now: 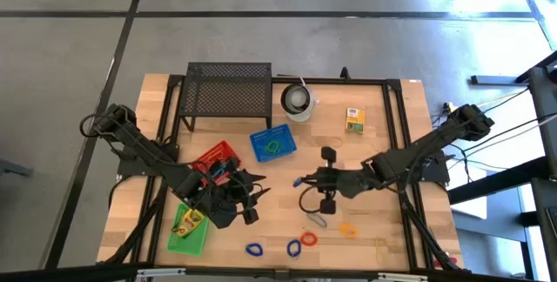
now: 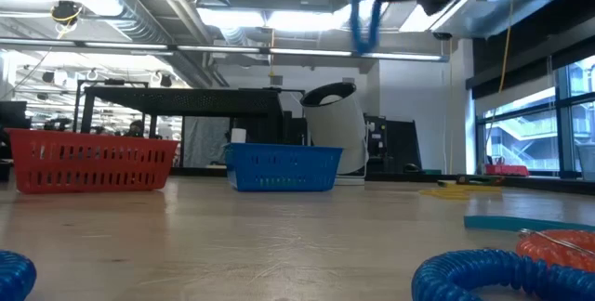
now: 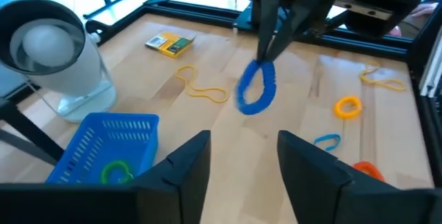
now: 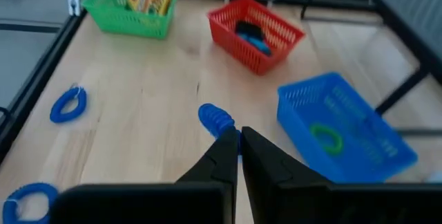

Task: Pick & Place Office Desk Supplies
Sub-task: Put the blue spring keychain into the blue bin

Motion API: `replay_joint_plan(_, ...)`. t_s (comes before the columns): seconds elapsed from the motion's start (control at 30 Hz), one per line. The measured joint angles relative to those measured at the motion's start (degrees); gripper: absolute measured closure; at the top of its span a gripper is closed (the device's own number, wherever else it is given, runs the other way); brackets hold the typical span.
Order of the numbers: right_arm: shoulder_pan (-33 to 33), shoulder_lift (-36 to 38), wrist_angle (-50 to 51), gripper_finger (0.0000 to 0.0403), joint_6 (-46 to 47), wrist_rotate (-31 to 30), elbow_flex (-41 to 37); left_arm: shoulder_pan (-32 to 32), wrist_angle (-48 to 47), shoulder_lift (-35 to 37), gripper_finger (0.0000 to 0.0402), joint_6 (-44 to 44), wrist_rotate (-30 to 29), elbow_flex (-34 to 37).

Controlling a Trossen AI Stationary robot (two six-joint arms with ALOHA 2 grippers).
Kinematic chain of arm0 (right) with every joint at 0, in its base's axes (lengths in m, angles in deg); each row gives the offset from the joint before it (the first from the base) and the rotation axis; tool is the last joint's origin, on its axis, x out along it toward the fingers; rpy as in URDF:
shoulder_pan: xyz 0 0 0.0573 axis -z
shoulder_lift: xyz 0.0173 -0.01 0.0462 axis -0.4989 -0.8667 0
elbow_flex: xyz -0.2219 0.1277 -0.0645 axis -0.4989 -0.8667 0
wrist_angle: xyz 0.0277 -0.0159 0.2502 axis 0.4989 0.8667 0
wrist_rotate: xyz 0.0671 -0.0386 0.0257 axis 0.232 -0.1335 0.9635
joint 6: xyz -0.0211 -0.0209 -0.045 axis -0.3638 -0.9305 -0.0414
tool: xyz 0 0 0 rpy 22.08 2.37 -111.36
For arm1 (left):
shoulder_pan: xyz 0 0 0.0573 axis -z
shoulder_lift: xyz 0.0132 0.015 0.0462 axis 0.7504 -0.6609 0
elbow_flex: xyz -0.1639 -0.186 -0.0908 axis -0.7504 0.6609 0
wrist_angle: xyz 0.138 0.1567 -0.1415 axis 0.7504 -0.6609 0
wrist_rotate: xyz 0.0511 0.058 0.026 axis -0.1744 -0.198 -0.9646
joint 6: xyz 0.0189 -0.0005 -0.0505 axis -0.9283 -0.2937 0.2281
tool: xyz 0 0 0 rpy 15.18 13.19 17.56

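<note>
Right gripper (image 1: 298,181): closed on a blue coiled loop (image 3: 257,88), held above the bare wood near the table's middle. In the left wrist view the loop hangs free from the pinched fingertips, clear of the tabletop.
Left gripper (image 1: 252,197): fingers apart, nothing between them — it sits near the front left of the table, to the right of the red basket and the green basket, facing the right gripper.
Blue basket (image 1: 272,144): stands just in front of the black mesh stand (image 1: 228,90); a green loop (image 4: 326,137) lies inside it.
Red basket (image 4: 256,32): left of the blue basket, holding dark and blue items too blurred to name.
Green basket (image 1: 189,228): at the front left, with a yellow-and-green crayon box (image 4: 147,0) propped inside.
Second crayon box (image 1: 354,119): lies flat at the back right, near the white lamp (image 1: 298,101).
Loops on the table: two blue loops (image 1: 253,250) and a red loop (image 1: 309,238) near the front edge, an orange loop (image 1: 348,229) just right of them — all well apart from the baskets.
Yellow band (image 3: 200,86): a thin stretched loop lying on the wood between the lamp and the held loop.
</note>
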Motion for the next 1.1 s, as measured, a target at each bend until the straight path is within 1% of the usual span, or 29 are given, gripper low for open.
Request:
replay_joint_plan(0.07, 0.98, 0.0, -1.77, 0.0386, -2.26, 0.82, 0.01, -0.17, 0.98, -0.78, 0.0224, -0.13, -0.06, 0.0)
replay_joint_plan(0.17, 2.29, 0.0, -3.34, 0.0386, -4.14, 1.66, 0.01, -0.6, 3.22, -2.5, 0.0201, -2.8, -0.48, 0.07)
replay_joint_plan(0.3, 3.45, 0.0, -4.5, 0.0386, -5.18, 1.65, 0.03, -1.91, 10.13, -5.58, 0.0177, -11.66, -2.18, 0.07)
replay_joint_plan(0.43, 4.09, 0.0, -4.93, 0.0386, -5.18, 1.72, 0.04, -3.6, 17.95, -8.81, 0.0168, -21.86, -3.47, 0.04)
replay_joint_plan(0.6, 4.3, 0.0, -5.03, 0.0386, -5.2, 1.7, 0.05, -5.9, 25.3, -11.91, 0.0167, -27.42, -3.21, 0.04)
replay_joint_plan(0.73, 4.28, 0.0, -5.14, 0.0386, -5.43, 1.7, 0.05, -7.3, 27.07, -13.22, 0.017, -28.4, -2.97, 0.04)
replay_joint_plan(0.8, 4.28, 0.0, -5.14, 0.0386, -5.46, 1.68, 0.05, -8.16, 27.08, -13.43, 0.0171, -27.05, -2.76, 0.04)
replay_joint_plan(0.9, 4.28, 0.0, -5.13, 0.0386, -5.55, 1.66, 0.05, -9.46, 26.69, -13.78, 0.0178, -24.4, -0.52, 0.04)
replay_joint_plan(1.0, 4.28, 0.0, -5.14, 0.0386, -5.57, 1.55, 0.05, -10.2, 26.64, -13.78, 0.0206, -23.41, 2.6, 0.04)
replay_joint_plan(1.1, 4.28, 0.0, -5.14, 0.0386, -5.57, 1.52, 0.05, -10.36, 26.62, -13.78, 0.026, -23.41, 4.97, 0.04)
